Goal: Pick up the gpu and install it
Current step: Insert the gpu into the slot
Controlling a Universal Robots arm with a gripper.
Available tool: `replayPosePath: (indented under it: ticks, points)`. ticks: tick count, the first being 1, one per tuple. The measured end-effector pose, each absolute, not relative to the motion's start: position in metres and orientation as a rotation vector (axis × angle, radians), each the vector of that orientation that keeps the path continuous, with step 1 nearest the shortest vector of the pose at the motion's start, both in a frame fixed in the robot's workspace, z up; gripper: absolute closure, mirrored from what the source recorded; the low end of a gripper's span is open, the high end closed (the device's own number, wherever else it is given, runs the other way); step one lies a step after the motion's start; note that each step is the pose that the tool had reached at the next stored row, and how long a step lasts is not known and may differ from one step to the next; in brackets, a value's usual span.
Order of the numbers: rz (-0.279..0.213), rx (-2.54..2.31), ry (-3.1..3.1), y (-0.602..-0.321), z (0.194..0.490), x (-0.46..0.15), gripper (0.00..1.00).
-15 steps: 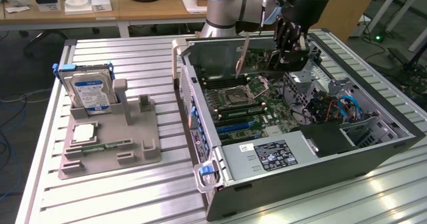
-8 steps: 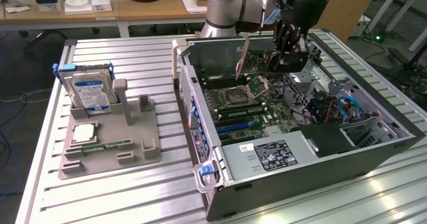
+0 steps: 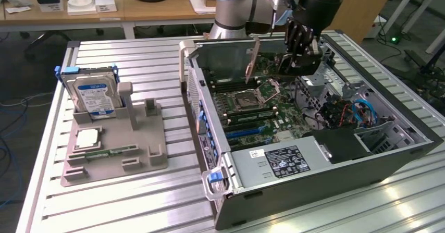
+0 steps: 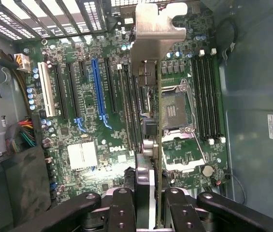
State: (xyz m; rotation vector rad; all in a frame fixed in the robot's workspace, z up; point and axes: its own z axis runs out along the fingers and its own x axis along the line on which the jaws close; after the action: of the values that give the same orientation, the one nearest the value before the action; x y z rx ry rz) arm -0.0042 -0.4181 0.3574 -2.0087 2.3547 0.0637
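Wrist view: gripper [image 4: 149,192] tight around gpu [image 4: 156,36], above motherboard [image 4: 88,113].

Silver-bracketed gpu [image 4: 156,48], green mobo [image 4: 108,126]

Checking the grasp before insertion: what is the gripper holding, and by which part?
The gripper holds the gpu edge-on over the motherboard, clamped across its faces at the end away from the metal bracket.
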Motion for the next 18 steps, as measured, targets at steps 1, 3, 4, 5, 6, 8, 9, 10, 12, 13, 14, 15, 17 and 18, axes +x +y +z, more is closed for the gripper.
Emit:
replayPosePath:
  ticks: [1, 3, 4, 5, 6, 8, 9, 10, 12, 13, 14, 15, 17, 18]
  points:
    - [0.064, -2.009, 2.355, -0.4181, 0.3573, -0.0042, 0.72]
    - [0.064, -2.009, 2.355, -0.4181, 0.3574, -0.0042, 0.72]
    - [0.064, -2.009, 2.355, -0.4181, 0.3573, -0.0042, 0.72]
    - [0.064, -2.009, 2.355, -0.4181, 0.3573, -0.0042, 0.72]
    - [0.064, -2.009, 2.354, -0.4181, 0.3572, -0.0042, 0.72]
    - [0.064, -2.017, 2.348, -0.4181, 0.3565, -0.0044, 0.72]
    - [0.064, -2.032, 2.335, -0.4181, 0.3562, -0.0045, 0.72]
    - [0.065, -2.051, 2.319, -0.4181, 0.3557, -0.0045, 0.72]
    - [0.066, -2.086, 2.288, -0.4181, 0.3546, -0.0045, 0.72]
    - [0.066, -2.097, 2.278, -0.4182, 0.3541, -0.0045, 0.72]
    - [0.066, -2.1, 2.275, -0.4183, 0.3539, -0.0045, 0.72]
    - [0.066, -2.101, 2.275, -0.4183, 0.3539, -0.0045, 0.72]
    - [0.066, -2.101, 2.275, -0.4183, 0.3539, -0.0045, 0.72]
    - [0.067, -2.101, 2.275, -0.4183, 0.3538, -0.0045, 0.72]
